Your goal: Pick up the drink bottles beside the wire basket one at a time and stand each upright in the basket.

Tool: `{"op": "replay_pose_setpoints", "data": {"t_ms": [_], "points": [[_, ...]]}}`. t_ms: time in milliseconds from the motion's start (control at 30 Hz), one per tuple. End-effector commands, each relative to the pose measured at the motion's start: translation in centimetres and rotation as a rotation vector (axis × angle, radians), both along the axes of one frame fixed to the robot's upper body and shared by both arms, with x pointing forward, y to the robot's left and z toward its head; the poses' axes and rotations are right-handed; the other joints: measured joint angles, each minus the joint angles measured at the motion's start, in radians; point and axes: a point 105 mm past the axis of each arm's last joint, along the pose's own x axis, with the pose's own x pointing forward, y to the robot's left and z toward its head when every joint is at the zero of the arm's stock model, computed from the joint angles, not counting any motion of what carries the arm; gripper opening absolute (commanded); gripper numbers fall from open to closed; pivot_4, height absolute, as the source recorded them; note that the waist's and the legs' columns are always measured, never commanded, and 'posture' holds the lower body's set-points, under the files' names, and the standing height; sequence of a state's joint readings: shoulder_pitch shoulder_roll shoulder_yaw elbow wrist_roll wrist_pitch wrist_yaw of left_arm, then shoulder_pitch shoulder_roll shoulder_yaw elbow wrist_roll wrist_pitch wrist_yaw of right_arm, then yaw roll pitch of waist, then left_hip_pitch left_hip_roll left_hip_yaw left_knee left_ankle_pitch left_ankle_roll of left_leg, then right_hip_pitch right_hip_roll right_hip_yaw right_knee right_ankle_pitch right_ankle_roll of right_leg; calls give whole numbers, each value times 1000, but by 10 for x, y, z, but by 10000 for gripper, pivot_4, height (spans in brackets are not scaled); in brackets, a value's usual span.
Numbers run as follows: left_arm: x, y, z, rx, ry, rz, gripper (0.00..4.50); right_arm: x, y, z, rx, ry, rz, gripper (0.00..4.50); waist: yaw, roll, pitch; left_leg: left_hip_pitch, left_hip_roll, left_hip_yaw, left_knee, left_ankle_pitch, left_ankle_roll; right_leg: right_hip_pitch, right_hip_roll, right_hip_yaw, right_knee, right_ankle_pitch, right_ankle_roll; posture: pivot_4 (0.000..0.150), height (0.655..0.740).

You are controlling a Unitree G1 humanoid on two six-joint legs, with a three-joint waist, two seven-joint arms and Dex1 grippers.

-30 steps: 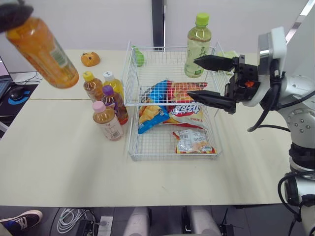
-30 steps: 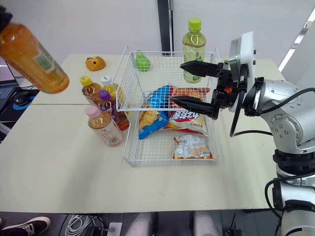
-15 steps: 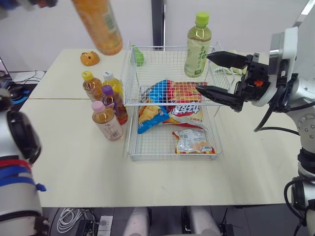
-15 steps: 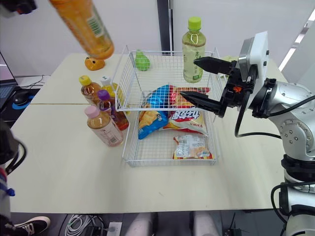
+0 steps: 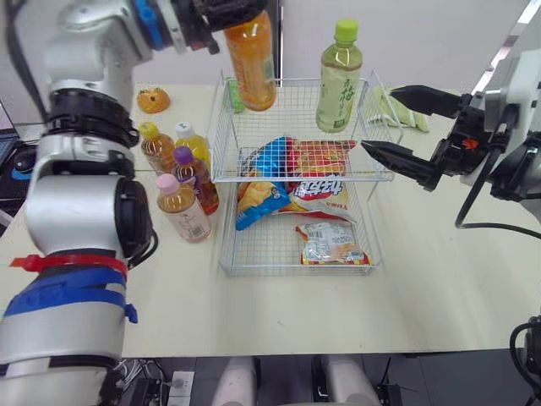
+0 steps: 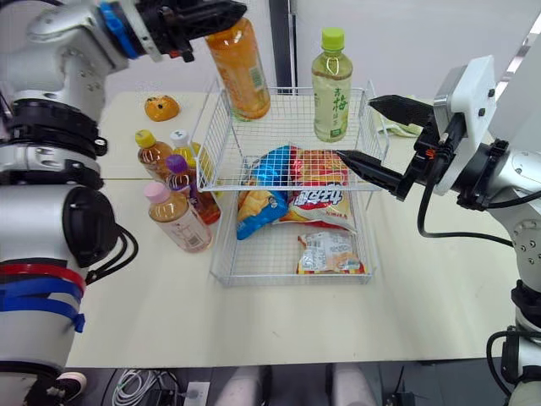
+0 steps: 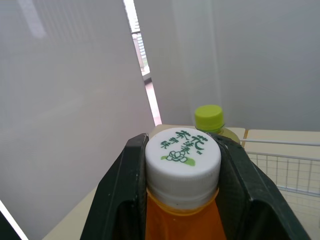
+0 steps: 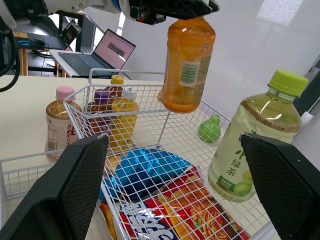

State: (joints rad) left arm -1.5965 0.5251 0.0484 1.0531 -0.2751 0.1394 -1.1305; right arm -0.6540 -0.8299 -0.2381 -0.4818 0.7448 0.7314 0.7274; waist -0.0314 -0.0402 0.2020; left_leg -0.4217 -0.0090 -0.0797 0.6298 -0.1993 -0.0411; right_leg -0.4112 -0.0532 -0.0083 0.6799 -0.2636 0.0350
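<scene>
My left gripper is shut on the white cap of an orange drink bottle. The bottle hangs nearly upright over the back left corner of the two-tier wire basket. A green tea bottle stands upright in the upper tier at the back right. Several bottles with yellow, white, purple and pink caps stand on the table left of the basket. To the right of the green bottle, my right gripper is open and holds nothing.
Snack bags lie in the lower tier of the basket. A small green fruit-shaped thing sits at the upper tier's back left, just under the hanging bottle. An orange toy lies on the table behind the bottle group.
My left arm has swung the orange bottle from the far left to over the basket and turned it nearly upright. The open right gripper has drawn back to the right.
</scene>
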Motion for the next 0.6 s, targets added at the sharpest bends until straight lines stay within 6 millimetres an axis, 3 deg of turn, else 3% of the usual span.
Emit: {"op": "replay_pose_setpoints", "data": {"t_ms": [33, 367, 600], "points": [[-7, -8, 31, -72, -121, 13, 13765, -10, -3, 12, -1, -59, -14, 45000, -1, 0, 0, 0, 0, 0, 0, 0, 0, 0, 0, 0, 0, 0, 0, 1500, 7400], [8, -38, 8, -90, -61, 7, 13765, -14, -2, 6, -5, -41, -31, 45000, 2, 0, 0, 0, -1, 0, 0, 0, 0, 0, 0, 0, 0, 0, 0, 1500, 7400], [11, -50, 3, -100, -46, 5, 13765, -15, -1, 6, -2, -38, -29, 45000, -1, 0, 0, 0, -1, 0, 0, 0, 0, 0, 0, 0, 0, 0, 0, 1500, 7400]]}}
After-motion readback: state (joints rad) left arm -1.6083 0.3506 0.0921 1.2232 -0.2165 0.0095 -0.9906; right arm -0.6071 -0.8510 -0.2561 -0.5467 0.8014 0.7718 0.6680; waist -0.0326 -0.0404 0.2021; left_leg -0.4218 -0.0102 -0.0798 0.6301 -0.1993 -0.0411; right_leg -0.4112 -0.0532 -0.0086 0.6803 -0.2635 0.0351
